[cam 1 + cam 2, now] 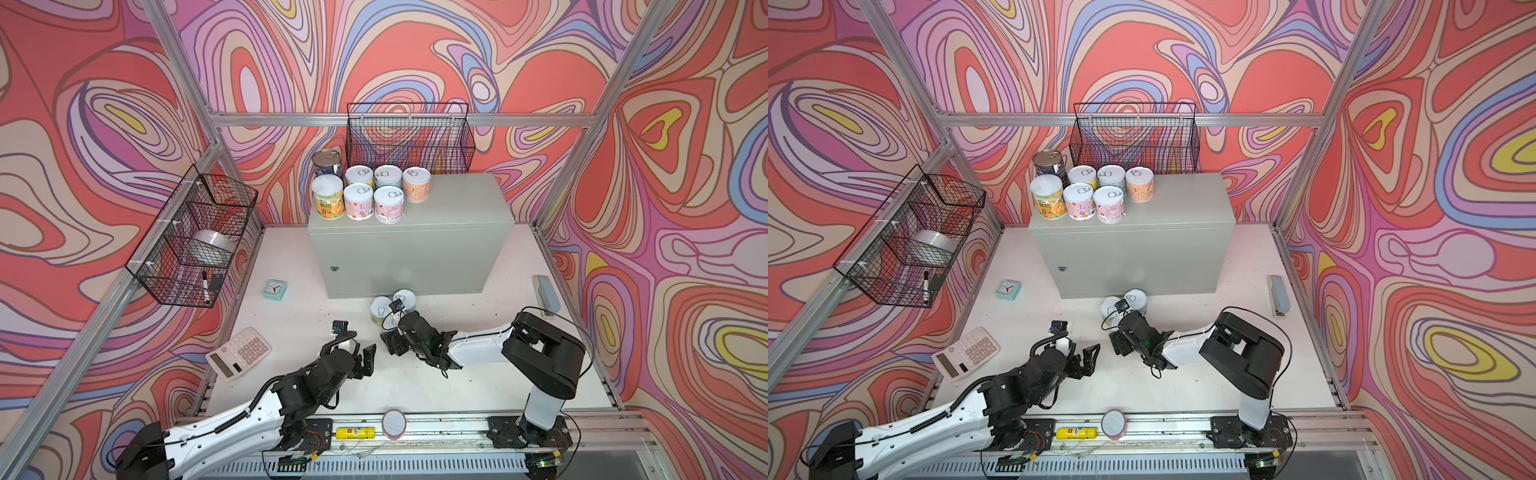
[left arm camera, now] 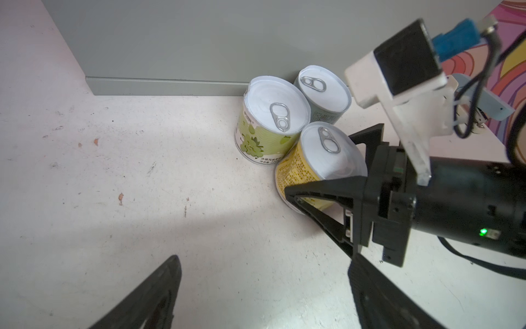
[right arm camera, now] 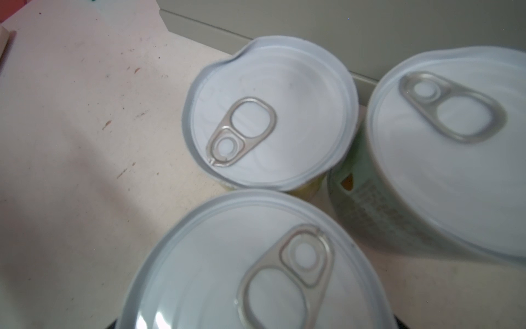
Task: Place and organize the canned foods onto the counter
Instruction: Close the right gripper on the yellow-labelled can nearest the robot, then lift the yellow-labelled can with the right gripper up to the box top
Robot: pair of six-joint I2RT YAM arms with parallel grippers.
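Several canned foods (image 1: pixel 359 201) stand in rows on the left of the grey counter (image 1: pixel 415 253), a metal-lidded tin behind a yellow-orange one. On the table by the counter's front stand three more: a green one (image 2: pixel 256 142), a grey-green one (image 2: pixel 324 91) and a yellow one (image 2: pixel 296 171). My right gripper (image 2: pixel 318 163) reaches over the yellow can, with its fingers (image 2: pixel 321 190) lying against both sides. That can's lid (image 3: pixel 227 270) fills the near part of the right wrist view. My left gripper (image 1: pixel 368 359) hangs open over bare table, left of the right gripper (image 1: pixel 395 336).
A calculator (image 1: pixel 239 353) and a teal clock (image 1: pixel 274 289) lie on the table's left. A grey stapler (image 1: pixel 545 293) lies at its right edge. A yellow tube (image 1: pixel 355 433) and a pink-rimmed disc (image 1: pixel 394 423) rest on the front rail. Wire baskets (image 1: pixel 195 237) hang on the walls.
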